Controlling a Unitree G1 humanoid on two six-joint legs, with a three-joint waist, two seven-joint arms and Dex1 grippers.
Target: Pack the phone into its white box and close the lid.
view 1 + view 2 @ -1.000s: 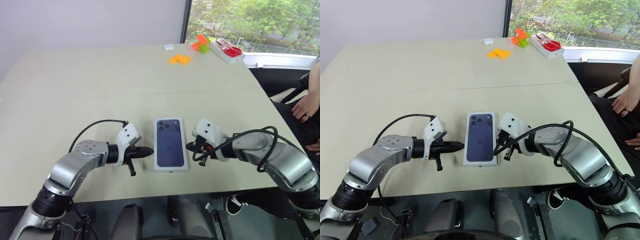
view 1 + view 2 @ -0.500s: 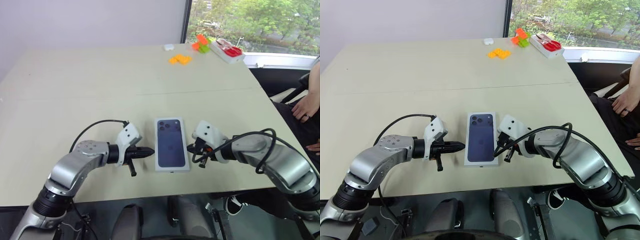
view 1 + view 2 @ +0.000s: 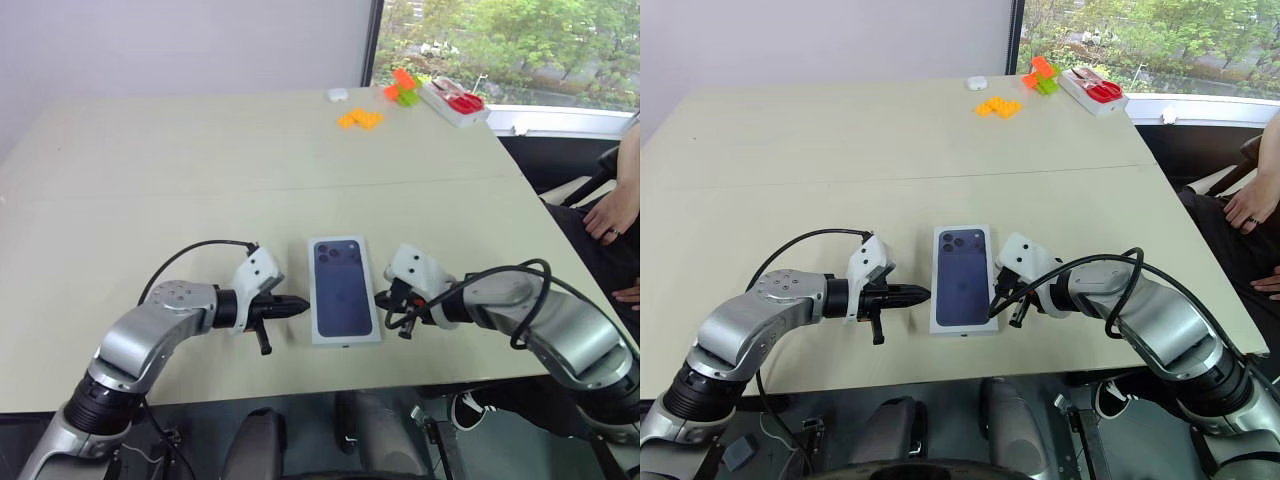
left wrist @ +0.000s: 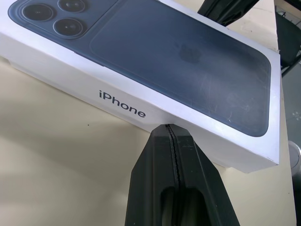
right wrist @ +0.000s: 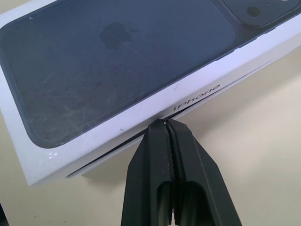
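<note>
Lid (image 3: 343,288) is sitting on the white box (image 5: 117,148) at lower centre of the frame, printed navy phone pic facing up; the phone itself isn't visible, prob. inside, can't confirm. Left tool (image 3: 296,304) is lying w/ both black fingers pressed together, holding nothing, tip touching or just beside the lid's left long wall under the "iPhone" lettering. Right tool (image 3: 384,297) is likewise pressed together and empty, tip at the opposite long wall. So both tools are flanking the box, one per side.

Looks like the closing step is nearly done. In the right wrist view a dark slit is showing under the lid's lower edge, so the lid may be riding a bit high on that side – not fully seated, I'd judge.

Risks from here: the box is light cardboard on a smooth beige worktop (image 3: 180,160), so a push from one side only would be skating it sideways or spinning it rather than seating it. Squeezing the thin walls could be bowing them and jamming the lid on the base. Narrow pointed tips pressing on the glossy top could be slipping off; that print is already looking faintly scuffed.

Shapes: crisp rectangular, matte white walls. Orange blocks (image 3: 359,118) and a red-and-white tray (image 3: 452,101) are sitting upper right, well apart.
</note>
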